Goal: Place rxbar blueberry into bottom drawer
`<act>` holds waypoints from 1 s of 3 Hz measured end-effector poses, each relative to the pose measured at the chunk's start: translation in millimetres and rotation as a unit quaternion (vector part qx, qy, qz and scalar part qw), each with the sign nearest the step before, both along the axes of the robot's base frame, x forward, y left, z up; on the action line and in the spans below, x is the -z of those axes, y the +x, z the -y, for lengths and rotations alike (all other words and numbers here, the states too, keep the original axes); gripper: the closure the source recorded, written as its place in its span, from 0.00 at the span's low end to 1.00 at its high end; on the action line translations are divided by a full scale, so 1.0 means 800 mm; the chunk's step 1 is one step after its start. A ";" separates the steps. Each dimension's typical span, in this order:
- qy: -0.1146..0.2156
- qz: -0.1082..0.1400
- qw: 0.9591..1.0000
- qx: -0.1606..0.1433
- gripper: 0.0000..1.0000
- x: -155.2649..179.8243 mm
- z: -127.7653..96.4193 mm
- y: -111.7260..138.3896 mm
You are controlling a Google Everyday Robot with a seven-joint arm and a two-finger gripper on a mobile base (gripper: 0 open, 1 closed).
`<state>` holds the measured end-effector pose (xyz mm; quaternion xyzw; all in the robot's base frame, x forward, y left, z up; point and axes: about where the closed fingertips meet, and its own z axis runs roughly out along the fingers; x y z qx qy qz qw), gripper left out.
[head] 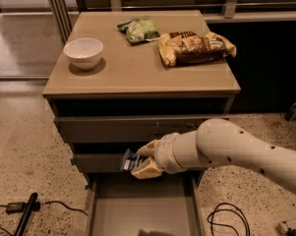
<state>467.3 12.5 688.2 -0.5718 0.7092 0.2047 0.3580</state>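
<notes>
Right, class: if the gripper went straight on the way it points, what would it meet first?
Probably the bottom drawer: the gripper, holding the rxbar blueberry, points to the picture's left above the bottom drawer, towards the floor. Depth is unclear.

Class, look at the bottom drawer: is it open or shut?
Open: the bottom drawer juts out, grey floor showing. The pincer holds the rxbar blueberry above it.

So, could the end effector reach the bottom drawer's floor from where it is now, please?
Probably yes. The end effector, shut on the rxbar blueberry, hangs in front of the middle drawer, just above the pulled-out bottom drawer, and nothing shows between them.
</notes>
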 end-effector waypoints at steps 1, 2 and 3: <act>-0.017 0.009 1.000 0.017 1.00 0.065 -0.005 0.006; -0.017 0.002 0.999 0.043 1.00 0.122 0.002 0.022; -0.012 -0.001 0.999 0.039 1.00 0.132 -0.007 0.018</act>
